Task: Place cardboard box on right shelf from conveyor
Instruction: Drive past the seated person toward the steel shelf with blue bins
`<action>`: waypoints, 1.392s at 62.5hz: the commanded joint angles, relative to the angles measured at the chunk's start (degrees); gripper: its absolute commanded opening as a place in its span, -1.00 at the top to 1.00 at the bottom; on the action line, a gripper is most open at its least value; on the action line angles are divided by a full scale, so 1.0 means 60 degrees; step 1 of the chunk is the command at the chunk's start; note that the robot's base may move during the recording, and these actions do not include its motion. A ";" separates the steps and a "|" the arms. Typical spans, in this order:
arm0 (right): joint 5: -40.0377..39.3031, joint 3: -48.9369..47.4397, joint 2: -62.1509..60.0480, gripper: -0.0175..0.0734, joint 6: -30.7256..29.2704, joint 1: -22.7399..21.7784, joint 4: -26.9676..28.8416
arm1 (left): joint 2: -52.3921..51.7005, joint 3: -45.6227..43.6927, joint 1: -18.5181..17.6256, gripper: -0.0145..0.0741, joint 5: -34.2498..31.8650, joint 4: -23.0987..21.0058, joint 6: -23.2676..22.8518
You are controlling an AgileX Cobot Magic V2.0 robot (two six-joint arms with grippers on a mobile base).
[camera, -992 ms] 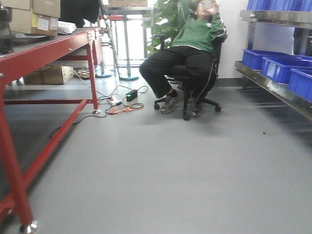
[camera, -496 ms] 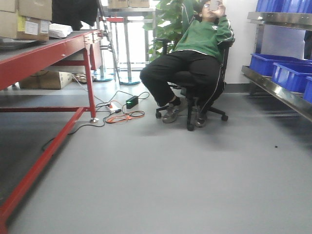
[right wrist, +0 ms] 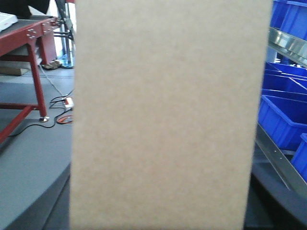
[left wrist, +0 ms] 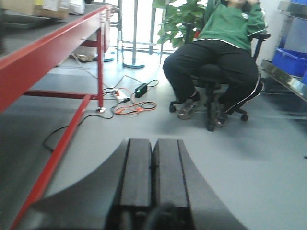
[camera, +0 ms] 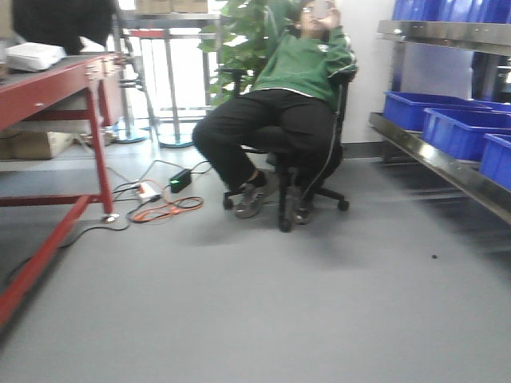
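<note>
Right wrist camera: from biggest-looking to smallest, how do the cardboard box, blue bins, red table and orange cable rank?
1. cardboard box, though it is closest to the lens.
2. blue bins and red table, about alike.
3. orange cable.

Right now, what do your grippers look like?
The left gripper has two long, flat, matte black fingers on a curved dark grey base. No cables or markings show. Of the right gripper, only dark curved edges show beside the plain tan cardboard box.

Front and left-wrist views face the seated person (camera: 299,68) from low down — the right-wrist view hugs the cardboard box (right wrist: 168,115)
</note>
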 commanded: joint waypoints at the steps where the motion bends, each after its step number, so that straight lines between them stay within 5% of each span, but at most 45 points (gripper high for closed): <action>1: -0.0926 -0.0279 0.0116 -0.18 -0.0106 -0.0037 -0.0178 | -0.0097 -0.0027 -0.0030 0.94 -0.0801 -0.0045 -0.0048; 87: -0.0926 -0.0279 0.0125 -0.18 -0.0106 -0.0037 -0.0178 | -0.0097 -0.0027 -0.0030 0.94 -0.0801 -0.0045 -0.0048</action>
